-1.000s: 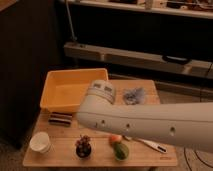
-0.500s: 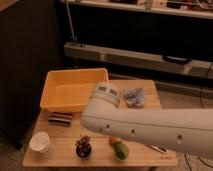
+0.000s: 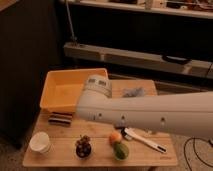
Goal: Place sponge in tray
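Moving level across mid-frame, the arm [image 3: 150, 117] hides its pincer, state impossible to tell. The sponge [image 3: 133, 92] stays on the surface [image 3: 60, 150], right of the tray [image 3: 67, 92], unplaced.

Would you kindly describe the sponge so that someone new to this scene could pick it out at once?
Start at the wooden table and its yellow-orange tray at the back left. Just right of the tray, beyond the white arm, lies the sponge, apart from it. It is the only grey-blue thing there, small and matte; the gripper is not in view.
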